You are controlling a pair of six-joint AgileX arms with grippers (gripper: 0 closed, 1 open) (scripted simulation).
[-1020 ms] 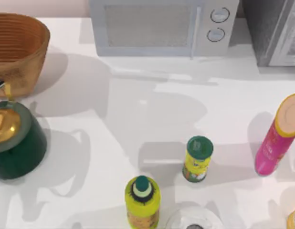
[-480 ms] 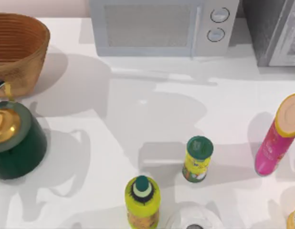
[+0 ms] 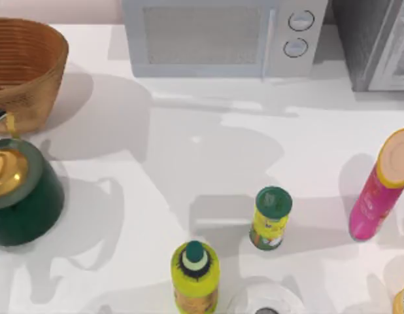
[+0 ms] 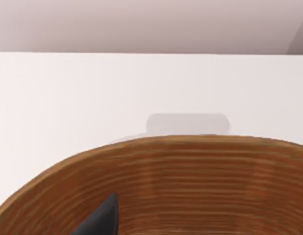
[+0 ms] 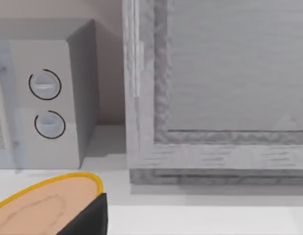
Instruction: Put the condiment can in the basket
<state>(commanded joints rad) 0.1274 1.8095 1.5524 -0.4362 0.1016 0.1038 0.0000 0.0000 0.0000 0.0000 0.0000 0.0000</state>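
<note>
Where the can lies cannot be told. At the table's far left rear stands the basket point(image 3: 32, 59), round, woven and orange-brown, its ribbed wall rising above the white table point(image 3: 189, 163). From the left wrist camera the basket point(image 4: 190, 171) curves across the near part of the view, with the table point(image 4: 68, 93) beyond it. A dark tip of the left gripper point(image 4: 100, 220) hangs over its inner wall; whether that claw is open or closed, or has hold of anything, cannot be told. Just in front of the basket sits a dark green pot point(image 3: 32, 203) with a gold lid. A microwave point(image 3: 221, 36) stands along the back edge, and a grey cabinet point(image 3: 378, 39) is at the rear right. Toward the front middle are a yellow canister point(image 3: 272, 219) with a green lid and a yellow-green bottle point(image 3: 195, 268), near each other but apart. A pink tube point(image 3: 378, 190) stands at the right. From the right wrist camera a dark edge of the right gripper point(image 5: 88, 220) sits just beside the tube's top point(image 5: 43, 205), with the microwave point(image 5: 48, 103) and cabinet point(image 5: 215, 88) behind. How far this claw is open cannot be told either.
</note>
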